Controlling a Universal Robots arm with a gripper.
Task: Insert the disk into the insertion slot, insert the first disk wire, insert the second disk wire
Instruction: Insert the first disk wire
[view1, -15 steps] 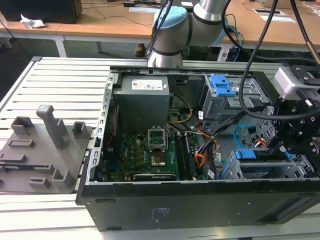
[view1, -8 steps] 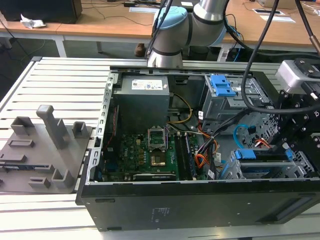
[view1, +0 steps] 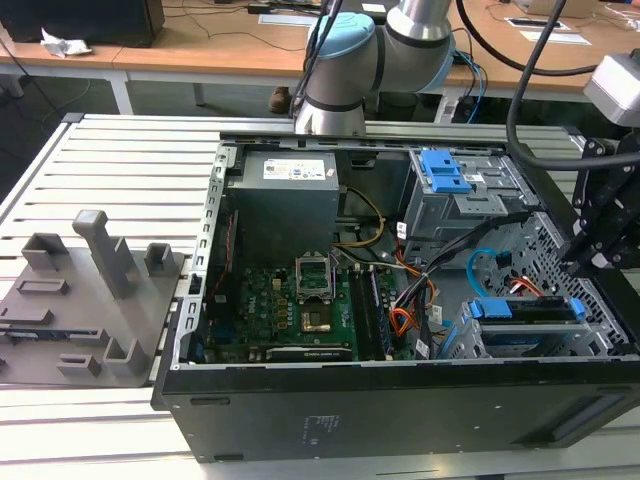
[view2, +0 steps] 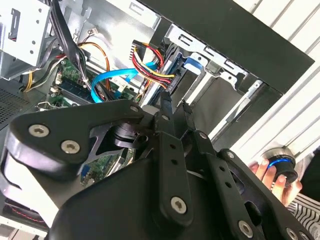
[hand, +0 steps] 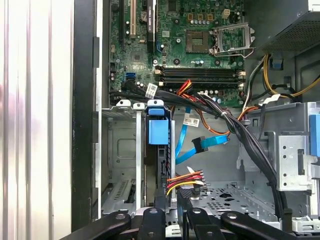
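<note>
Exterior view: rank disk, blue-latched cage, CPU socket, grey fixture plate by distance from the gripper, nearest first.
From the gripper, at the exterior view's right:
1. disk, just below it and slightly toward the exterior view's left.
2. blue-latched cage, above and further left.
3. CPU socket, near the middle.
4. grey fixture plate, at the exterior view's far left.

Single arm (view1: 400, 40): grey tube segments, with a pale-blue joint cap (view1: 345, 40) well behind the fingers, toward the exterior view's left. The gripper (view1: 585, 262) hangs at the exterior view's right with its tips pointing down.

In both wrist views the gripper (view2: 175, 106) (hand: 171, 202) is black. Two slim fingers (view2: 167, 132) run side by side. Their tips are a narrow gap apart, with nothing between them. Behind the fingers, bolted link bars (view2: 220, 175) fan outward to the broad gripper body (view2: 125, 200).
</note>
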